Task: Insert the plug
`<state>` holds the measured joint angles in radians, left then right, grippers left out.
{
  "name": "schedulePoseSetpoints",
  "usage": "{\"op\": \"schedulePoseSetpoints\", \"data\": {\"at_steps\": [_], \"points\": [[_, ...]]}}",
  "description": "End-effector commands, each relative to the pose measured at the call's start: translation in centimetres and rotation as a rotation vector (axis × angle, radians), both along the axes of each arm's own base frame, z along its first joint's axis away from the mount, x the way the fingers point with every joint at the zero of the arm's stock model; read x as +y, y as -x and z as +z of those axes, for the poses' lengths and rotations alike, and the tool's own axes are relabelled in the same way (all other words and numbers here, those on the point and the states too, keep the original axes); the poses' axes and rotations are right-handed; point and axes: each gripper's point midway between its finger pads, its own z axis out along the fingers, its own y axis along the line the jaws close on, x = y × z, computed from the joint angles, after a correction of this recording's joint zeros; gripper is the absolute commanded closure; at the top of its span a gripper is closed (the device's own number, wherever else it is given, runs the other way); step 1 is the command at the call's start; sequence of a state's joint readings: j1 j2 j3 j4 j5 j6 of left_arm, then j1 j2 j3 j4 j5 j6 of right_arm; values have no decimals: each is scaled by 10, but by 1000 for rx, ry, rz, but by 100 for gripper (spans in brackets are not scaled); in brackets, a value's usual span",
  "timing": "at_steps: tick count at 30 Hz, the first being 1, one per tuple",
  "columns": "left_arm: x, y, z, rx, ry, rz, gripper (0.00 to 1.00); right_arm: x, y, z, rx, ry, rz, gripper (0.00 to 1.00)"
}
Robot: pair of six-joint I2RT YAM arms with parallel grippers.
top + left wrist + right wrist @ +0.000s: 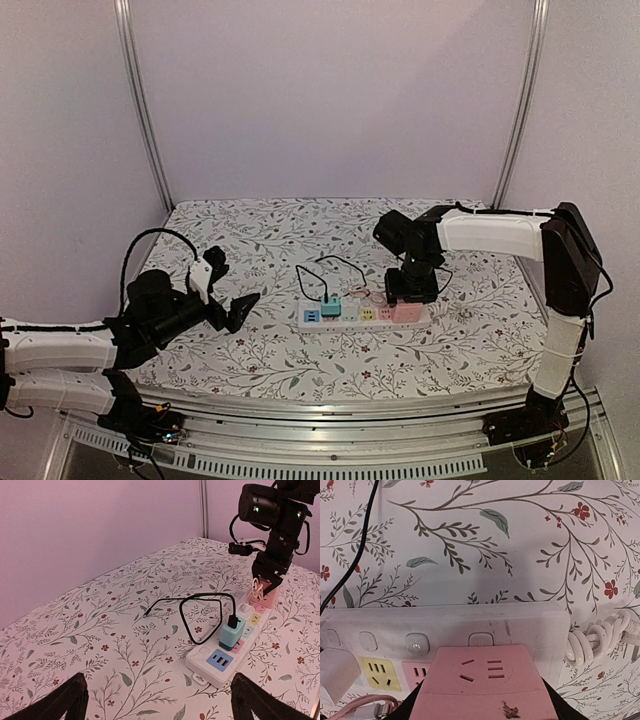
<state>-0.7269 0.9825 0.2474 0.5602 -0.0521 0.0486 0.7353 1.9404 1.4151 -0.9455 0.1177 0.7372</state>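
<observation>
R hand [410, 293]: half-closed, pinching the pink plug [487, 680] by its two sides; dark fingers show at both lower edges of the block in the wrist view. L hand [230, 285]: spread wide, nothing in it, hanging over the desk [250, 350] well to the left of the work. Task item: the pink plug is at the far R end of the power strip [445, 622], directly beneath the R hand, its face w/ socket slots turned up toward the wrist cam. Strip's long axis runs L-R across the desk, parallel to the near edge; the plug is square to it, covering the end position, w/ a pink socket and a yellow socket [380, 672] exposed just to its left. Key relation: plug and end socket are stacked vertically, so the move req'd is judged a straight push down, no sideways shift. Depth of seating: cannot tell, underside hidden. R arm is the nearer. Obs: coiled white cord [592, 642] just beyond the strip's end; teal charger [231, 632] w/ black cable [200, 600] toward the other end, apart from the R hand.
</observation>
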Motion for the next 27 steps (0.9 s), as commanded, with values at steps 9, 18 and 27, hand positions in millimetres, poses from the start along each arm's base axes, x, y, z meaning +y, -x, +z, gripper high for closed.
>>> {"op": "schedulePoseSetpoints", "data": {"at_steps": [9,18,27], "points": [[3,-4,-3,14,-17,11,1,-23,29,-50,177,170,4,64],[4,-5,5,3,-18,12,1,-7,-6,44,-5,98,56,33],[11,-6,11,-5,-13,19,1,-10,-7,98,-104,37,54,19]]}}
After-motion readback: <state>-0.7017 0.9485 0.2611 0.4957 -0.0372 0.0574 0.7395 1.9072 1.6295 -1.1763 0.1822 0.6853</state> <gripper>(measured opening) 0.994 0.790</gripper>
